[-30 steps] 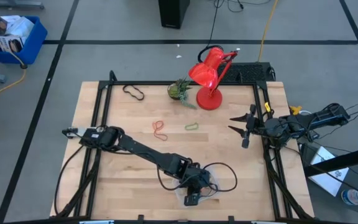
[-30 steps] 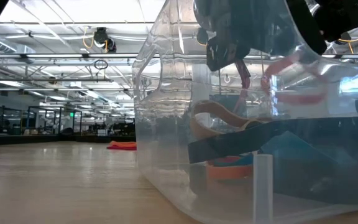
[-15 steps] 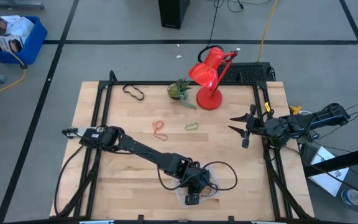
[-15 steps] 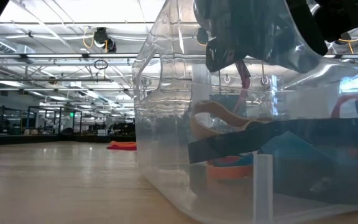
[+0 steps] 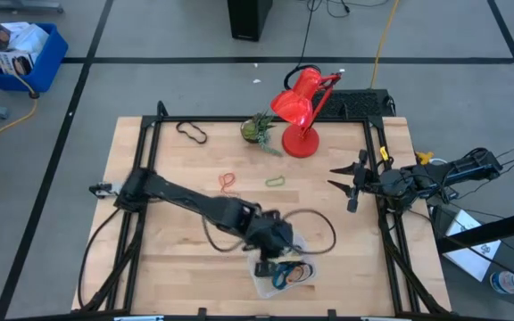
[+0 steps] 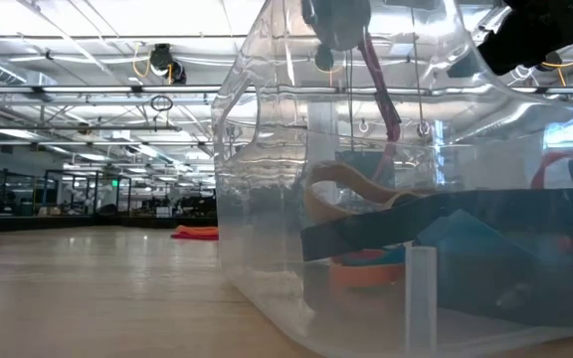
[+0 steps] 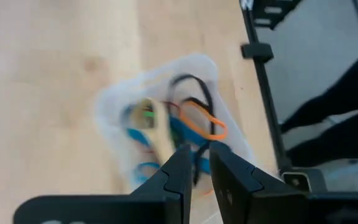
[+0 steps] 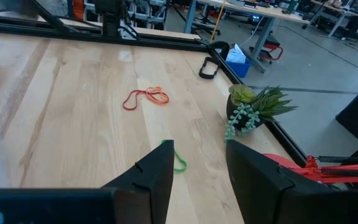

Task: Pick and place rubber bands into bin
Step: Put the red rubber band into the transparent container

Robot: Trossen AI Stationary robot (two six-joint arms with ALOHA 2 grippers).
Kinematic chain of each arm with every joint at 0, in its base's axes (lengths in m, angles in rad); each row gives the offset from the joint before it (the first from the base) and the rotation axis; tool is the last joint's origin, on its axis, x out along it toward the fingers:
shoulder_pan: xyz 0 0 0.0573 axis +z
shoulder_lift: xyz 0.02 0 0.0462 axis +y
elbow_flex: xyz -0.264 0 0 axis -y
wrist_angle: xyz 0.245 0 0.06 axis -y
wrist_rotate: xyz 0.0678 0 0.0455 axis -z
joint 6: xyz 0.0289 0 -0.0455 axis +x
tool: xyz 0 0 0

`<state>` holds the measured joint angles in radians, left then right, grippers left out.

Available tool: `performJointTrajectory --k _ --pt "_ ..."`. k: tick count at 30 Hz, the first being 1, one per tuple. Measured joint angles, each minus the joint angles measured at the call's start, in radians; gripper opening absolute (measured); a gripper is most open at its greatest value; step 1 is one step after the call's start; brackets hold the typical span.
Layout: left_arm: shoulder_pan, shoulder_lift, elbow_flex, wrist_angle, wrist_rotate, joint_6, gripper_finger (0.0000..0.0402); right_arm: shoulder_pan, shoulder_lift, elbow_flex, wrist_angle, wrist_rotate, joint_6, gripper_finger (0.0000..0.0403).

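Left gripper (image 5: 276, 239), fingers nearly closed and holding nothing I can see, is hovering just above the bin (image 5: 259, 283) at lower centre of the high view, where several rubber bands (image 7: 194, 119) are lying. I am keeping the right gripper (image 5: 344, 186), fingers spread, parked at right. Loose bands (image 8: 146, 96) are waiting mid-table.
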<state>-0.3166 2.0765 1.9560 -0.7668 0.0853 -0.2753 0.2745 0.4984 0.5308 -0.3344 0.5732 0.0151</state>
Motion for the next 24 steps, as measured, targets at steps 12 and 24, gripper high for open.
performJointTrajectory --k 12,24 --pt "0.049 -0.361 0.002 -0.282 -0.317 0.060 0.0063 0.000 0.000 0.000 0.000 0.001 0.000 0.0144" --pt "0.160 -0.452 0.002 -0.527 -0.401 0.098 0.0063 0.000 0.002 0.000 0.004 0.002 0.025 0.0144"
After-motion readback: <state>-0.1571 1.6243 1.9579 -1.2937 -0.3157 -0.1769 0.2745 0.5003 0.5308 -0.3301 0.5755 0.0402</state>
